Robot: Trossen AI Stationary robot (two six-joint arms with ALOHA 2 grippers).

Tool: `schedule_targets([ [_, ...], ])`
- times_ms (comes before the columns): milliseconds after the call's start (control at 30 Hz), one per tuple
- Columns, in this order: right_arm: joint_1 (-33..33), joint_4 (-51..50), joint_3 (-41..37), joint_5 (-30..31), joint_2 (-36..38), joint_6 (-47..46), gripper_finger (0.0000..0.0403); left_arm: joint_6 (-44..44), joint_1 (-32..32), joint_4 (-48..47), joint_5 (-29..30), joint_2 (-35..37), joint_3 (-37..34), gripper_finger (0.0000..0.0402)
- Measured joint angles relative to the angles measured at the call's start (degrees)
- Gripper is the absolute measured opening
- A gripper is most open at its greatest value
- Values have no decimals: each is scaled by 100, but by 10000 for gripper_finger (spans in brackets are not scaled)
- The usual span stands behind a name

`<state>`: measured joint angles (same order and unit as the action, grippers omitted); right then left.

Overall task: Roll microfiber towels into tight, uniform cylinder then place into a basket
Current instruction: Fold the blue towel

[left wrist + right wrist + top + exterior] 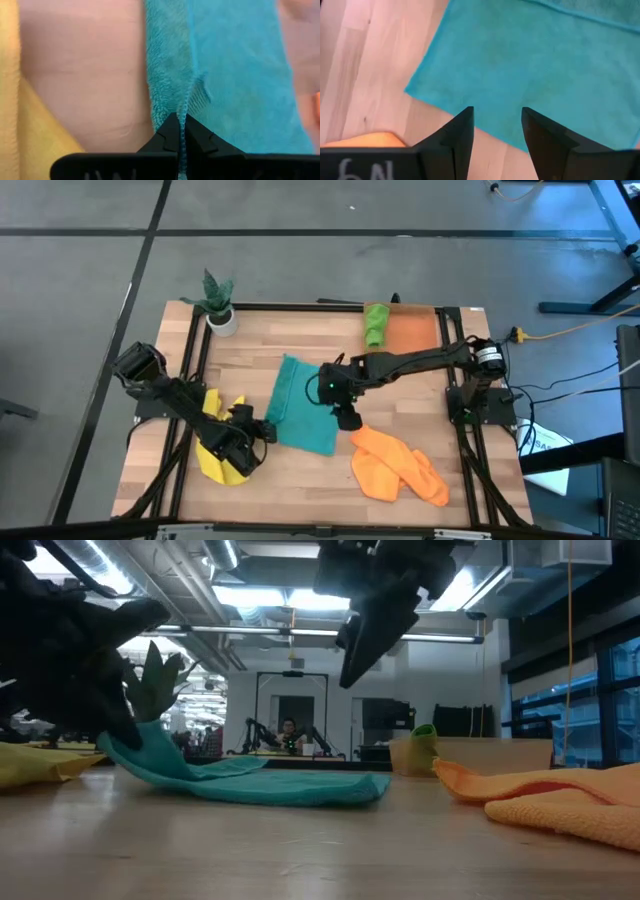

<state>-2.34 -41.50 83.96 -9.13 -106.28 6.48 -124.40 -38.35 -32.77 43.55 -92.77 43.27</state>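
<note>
From above, the soft teal microfiber towel (303, 404) lies spread mid-table on the pale wooden table (300, 490), and the left gripper (262, 430) is right at its near-left edge, sitting over the crumpled yellow microfiber towel (218, 450). The right gripper (347, 418) hangs at the teal towel's right edge, with the rumpled orange microfiber towel (398, 465) just beside it. Up at the far end, the bright green towel (375, 325), already bunched into a roll, sits at the left end of the shallow translucent orange basket (415, 332), and a small potted green plant (218, 302) stands at the far-left corner. Down at table level — look at that — one end of the teal cloth is lifted off the wood on the left, while a dark gripper (350, 655) hovers clear above the flat part. The left wrist camera settles it: the fingers are pinched together on the teal towel's hem, the seam running straight between them. The right wrist camera shows fingers (457, 131) spread apart, above the teal corner, gripping nothing. The danger, I'd say, is that thin pinch — only the hem is caught, so a quick pull could slip it free, or drag the whole cloth sideways and start a loose, crooked roll since the far edge isn't pinned.
</note>
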Motion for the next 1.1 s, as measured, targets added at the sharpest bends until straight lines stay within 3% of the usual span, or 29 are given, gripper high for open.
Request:
schedule_targets([
  [133,-113,217,0,-9,-24,293,166,-245,29,-35,-404,0,0,0],
  [400,-233,1085,-292,-39,-376,296,166,-287,181,-67,-382,-1,0,0],
  [600,-220,1686,-747,392,-731,39,166,-61,197,-106,-470,-2,-2,0],
  [833,-217,2283,-922,414,-1053,-43,166,28,197,-68,-516,-2,-2,0],
  [1100,-202,2286,-911,400,-1337,-301,166,-304,197,-280,-403,-2,-2,0],
])
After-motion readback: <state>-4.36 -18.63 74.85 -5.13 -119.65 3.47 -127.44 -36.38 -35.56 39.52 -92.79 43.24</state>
